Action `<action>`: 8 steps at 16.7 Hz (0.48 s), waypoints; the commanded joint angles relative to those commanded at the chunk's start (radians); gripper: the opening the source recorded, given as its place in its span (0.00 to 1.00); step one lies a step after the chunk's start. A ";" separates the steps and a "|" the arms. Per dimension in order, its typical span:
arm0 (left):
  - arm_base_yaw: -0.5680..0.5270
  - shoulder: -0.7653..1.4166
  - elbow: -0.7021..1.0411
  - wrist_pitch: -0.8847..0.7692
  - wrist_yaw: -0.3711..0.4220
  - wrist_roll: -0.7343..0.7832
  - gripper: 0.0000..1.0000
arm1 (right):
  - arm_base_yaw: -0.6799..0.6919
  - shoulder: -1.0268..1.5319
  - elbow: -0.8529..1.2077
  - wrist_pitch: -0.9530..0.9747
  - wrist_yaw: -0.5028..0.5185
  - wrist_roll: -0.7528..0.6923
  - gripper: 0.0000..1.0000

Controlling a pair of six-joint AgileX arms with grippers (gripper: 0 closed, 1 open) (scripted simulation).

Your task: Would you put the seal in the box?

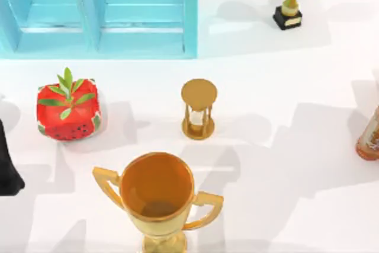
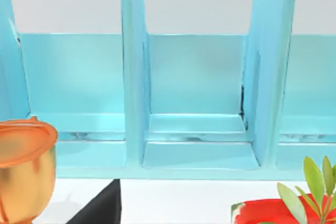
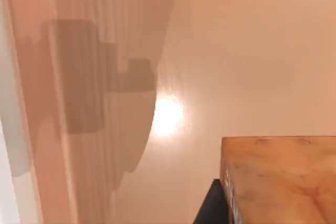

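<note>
While the top view lays out the bench, with the blue box [image 1: 189, 13] at far left, a gold hourglass [image 1: 199, 109] mid-bench and a large trophy cup [image 1: 157, 185] near, the right wrist view shows the seal [image 3: 278, 182] close up, a marbled reddish-brown block over a glossy surface. My left arm [image 1: 9, 167] sits at the left edge. I cannot tell whether either gripper is released or clenched.

Left arm [image 1: 9, 164] a plain matte black shape, smooth and unmarked, at the far left edge of the top view, a black wedge of it [image 2: 102, 205] at the lower left of the left wrist view, the black sliver [image 3: 210, 205] at the bottom of the right wrist view being the right gripper's finger
</note>
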 joint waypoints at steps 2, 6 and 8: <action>0.000 0.000 0.000 0.000 0.000 0.000 1.00 | -0.059 -0.048 -0.052 0.005 -0.001 -0.059 0.00; 0.000 0.000 0.000 0.000 0.000 0.000 1.00 | -0.076 -0.064 -0.068 0.007 -0.001 -0.076 0.00; 0.000 0.000 0.000 0.000 0.000 0.000 1.00 | -0.072 -0.060 -0.068 0.009 0.000 -0.073 0.00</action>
